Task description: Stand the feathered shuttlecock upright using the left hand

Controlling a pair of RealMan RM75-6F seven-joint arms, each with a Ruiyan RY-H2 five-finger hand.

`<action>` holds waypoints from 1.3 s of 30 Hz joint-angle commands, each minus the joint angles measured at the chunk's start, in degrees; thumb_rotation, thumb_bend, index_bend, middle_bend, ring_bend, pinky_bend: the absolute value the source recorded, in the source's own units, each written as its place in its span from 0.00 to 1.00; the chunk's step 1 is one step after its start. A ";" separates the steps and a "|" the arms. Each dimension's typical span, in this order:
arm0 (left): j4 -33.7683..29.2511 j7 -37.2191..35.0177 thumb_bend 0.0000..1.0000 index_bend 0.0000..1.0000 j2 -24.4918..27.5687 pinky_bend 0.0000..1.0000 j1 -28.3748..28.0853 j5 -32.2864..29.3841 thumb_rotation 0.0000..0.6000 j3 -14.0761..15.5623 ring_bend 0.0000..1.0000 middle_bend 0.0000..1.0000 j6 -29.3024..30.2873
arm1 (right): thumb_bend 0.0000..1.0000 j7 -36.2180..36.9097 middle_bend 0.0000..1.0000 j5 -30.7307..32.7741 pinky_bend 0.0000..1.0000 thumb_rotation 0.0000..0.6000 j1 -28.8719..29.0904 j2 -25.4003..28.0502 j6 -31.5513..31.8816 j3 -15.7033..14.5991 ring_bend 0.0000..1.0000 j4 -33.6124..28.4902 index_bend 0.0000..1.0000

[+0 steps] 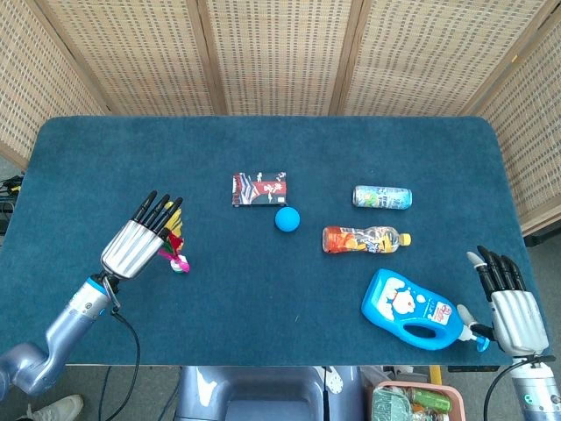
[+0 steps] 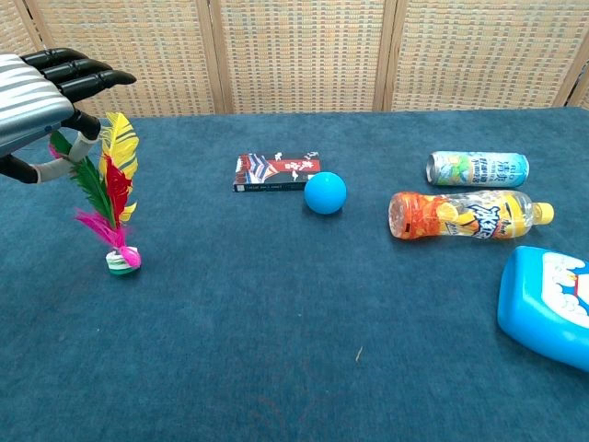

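The feathered shuttlecock [image 2: 112, 189], with yellow, red, green and pink feathers, stands nearly upright with its green-white base on the blue table [image 2: 276, 350] at the left. My left hand [image 2: 37, 101] hovers over it, and its thumb and a finger pinch the feather tops. From the head view the left hand [image 1: 140, 243] covers part of the shuttlecock [image 1: 180, 258]. My right hand [image 1: 508, 294] hovers at the front right table edge, fingers apart and holding nothing.
A card box [image 1: 259, 189] and a blue ball [image 1: 287, 218] lie mid-table. A can [image 1: 382, 197], an orange drink bottle [image 1: 364, 239] and a blue detergent bottle [image 1: 410, 307] lie to the right. Wicker screens stand behind the table.
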 commanded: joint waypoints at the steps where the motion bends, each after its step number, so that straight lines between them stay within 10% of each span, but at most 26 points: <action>1: 0.54 0.15 0.42 0.52 -0.24 0.04 -0.09 0.72 1.00 0.32 0.00 0.00 0.37 | 0.27 -0.05 0.00 -0.01 0.00 1.00 0.02 -0.03 -0.02 0.00 0.00 0.01 0.04; 14: 0.10 -1.64 0.28 0.09 -0.04 0.00 0.07 2.58 1.00 1.59 0.00 0.00 1.25 | 0.28 0.03 0.00 0.00 0.00 1.00 -0.05 0.01 0.13 0.01 0.00 -0.19 0.04; 39: -15.90 -11.98 0.24 0.00 10.16 0.00 9.34 -2.30 1.00 0.32 0.00 0.00 14.21 | 0.27 -1.37 0.00 -0.03 0.00 1.00 -0.02 -0.24 0.19 0.04 0.00 0.07 0.04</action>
